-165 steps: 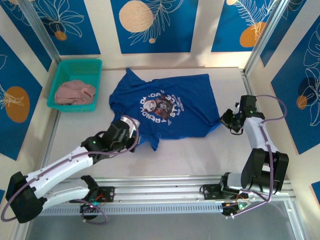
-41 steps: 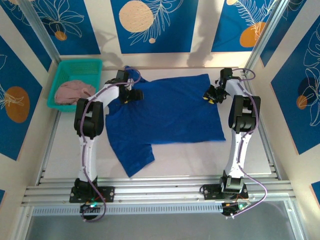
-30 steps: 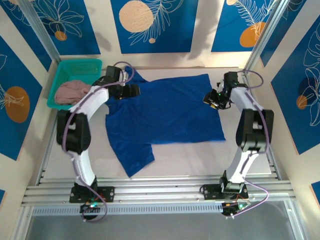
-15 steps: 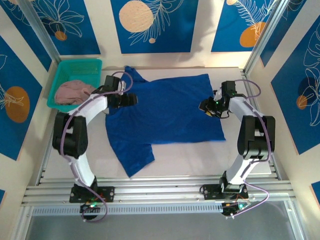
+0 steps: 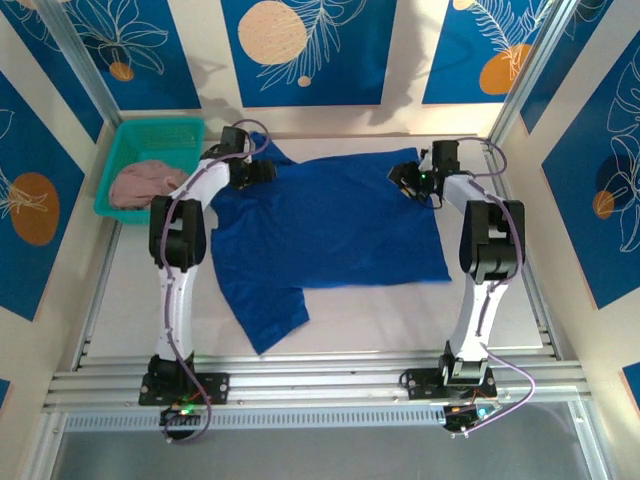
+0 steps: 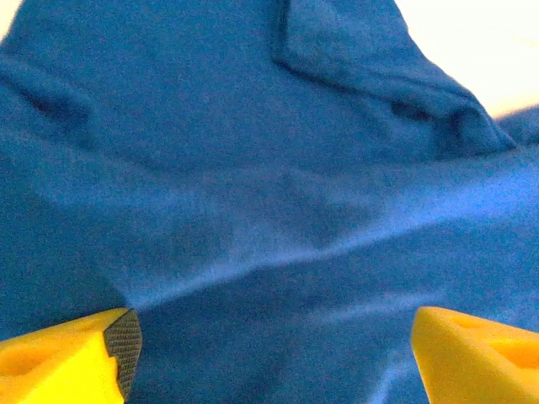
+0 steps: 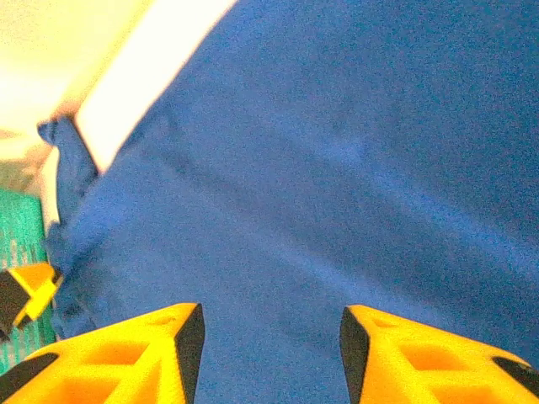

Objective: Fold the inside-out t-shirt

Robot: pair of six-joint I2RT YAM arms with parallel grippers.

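Note:
The blue t-shirt point(image 5: 330, 230) lies spread flat on the table with its plain side up and one sleeve point(image 5: 268, 312) pointing toward the near left. My left gripper point(image 5: 265, 170) hovers over the shirt's far left, by the other sleeve. In the left wrist view it point(image 6: 274, 358) stands wide open above wrinkled blue cloth point(image 6: 253, 168). My right gripper point(image 5: 398, 176) is over the shirt's far right corner. In the right wrist view it point(image 7: 271, 345) is open too, with only smooth fabric point(image 7: 337, 168) between the fingers.
A green basket point(image 5: 128, 205) holding a pinkish cloth point(image 5: 148, 185) stands at the far left, close to my left arm. Bare table point(image 5: 400, 320) lies in front of the shirt. The metal frame rail point(image 5: 320, 375) runs along the near edge.
Both grippers have moved toward the far edge of the shirt since half a second ago, staying open. The shirt itself has not shifted.

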